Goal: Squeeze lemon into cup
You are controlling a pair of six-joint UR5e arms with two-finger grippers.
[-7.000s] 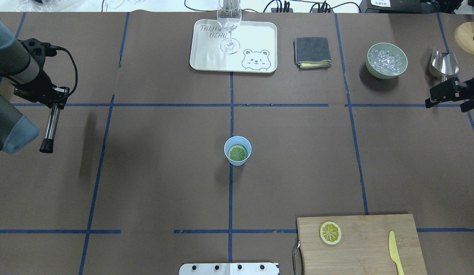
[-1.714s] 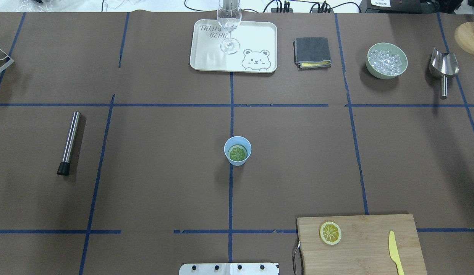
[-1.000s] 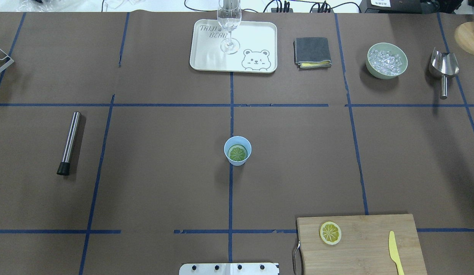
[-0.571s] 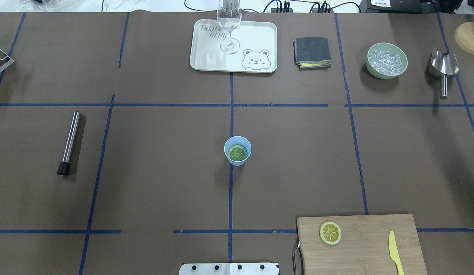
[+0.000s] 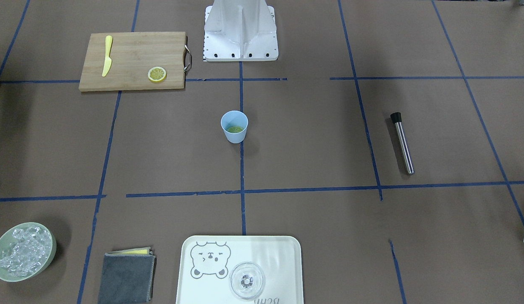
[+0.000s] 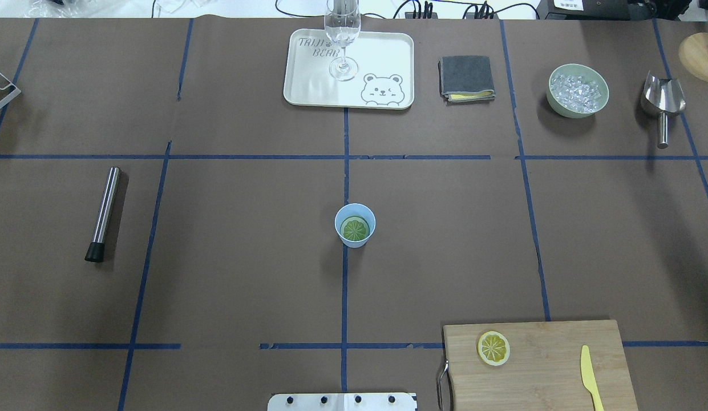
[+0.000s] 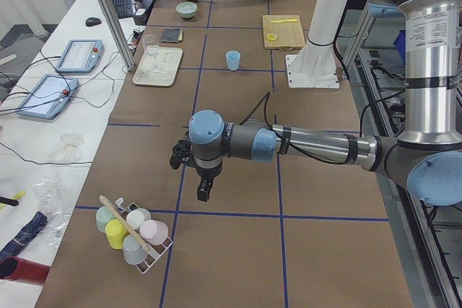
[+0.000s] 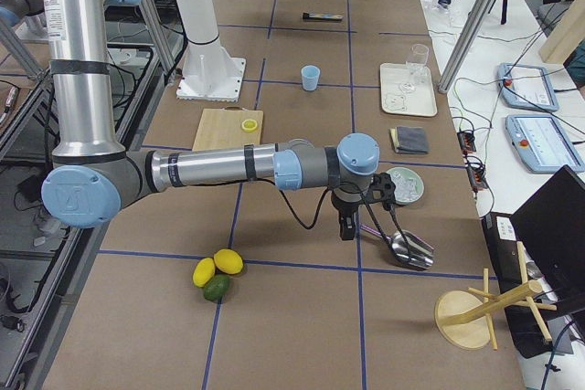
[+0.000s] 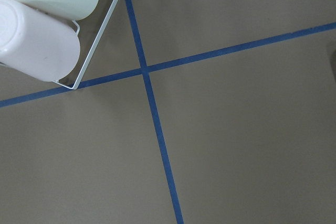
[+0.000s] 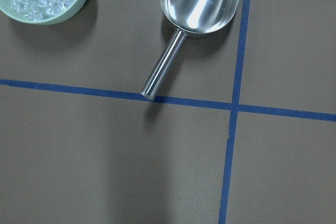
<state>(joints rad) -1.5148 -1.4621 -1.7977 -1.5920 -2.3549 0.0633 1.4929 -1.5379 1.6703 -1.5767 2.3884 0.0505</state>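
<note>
The light-blue cup (image 6: 337, 224) stands upright at the table's middle, also in the front view (image 5: 234, 136). The lemon slice (image 6: 355, 229) lies flat in its bottom and looks greenish there (image 5: 235, 128). My left gripper (image 7: 206, 192) hangs over bare table far from the cup, near a rack of cups. My right gripper (image 8: 346, 229) hangs beside the metal scoop at the other end. Both show only in the side views, so I cannot tell if they are open or shut. Neither wrist view shows fingers.
A matching yellow slice (image 6: 493, 347) and a yellow knife (image 6: 587, 374) lie on the cutting board (image 6: 547, 365). A steel muddler (image 6: 104, 212) lies at left. A tray (image 6: 382, 57) with a glass (image 6: 343, 34), a grey cloth (image 6: 466, 77), an ice bowl (image 6: 578, 115) and a scoop (image 6: 663, 100) stand at the back.
Seven seconds ago my left gripper held the muddler above the table; it now lies on the table and both arms are out of the overhead view. Nothing moved in the last second.
</note>
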